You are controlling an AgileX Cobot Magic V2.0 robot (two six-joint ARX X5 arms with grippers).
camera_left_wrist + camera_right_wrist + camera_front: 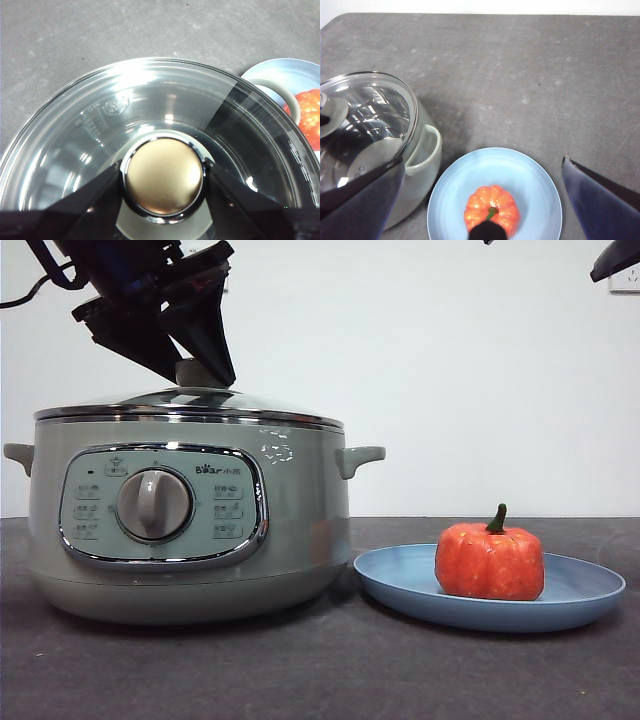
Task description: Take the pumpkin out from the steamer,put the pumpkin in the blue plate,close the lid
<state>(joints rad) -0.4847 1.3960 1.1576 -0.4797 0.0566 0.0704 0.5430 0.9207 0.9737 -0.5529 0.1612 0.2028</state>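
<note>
Right, I see the lid [190, 405] seated on the steamer [185, 515], my left gripper [163, 181] above it with both jaws pressed against the knob [163, 181]. Beside the steamer, the pumpkin [489, 562] sits upright on the plate [400, 580]. My right gripper [480, 200] hangs high over that plate, jaws spread wide, holding nothing.
</note>
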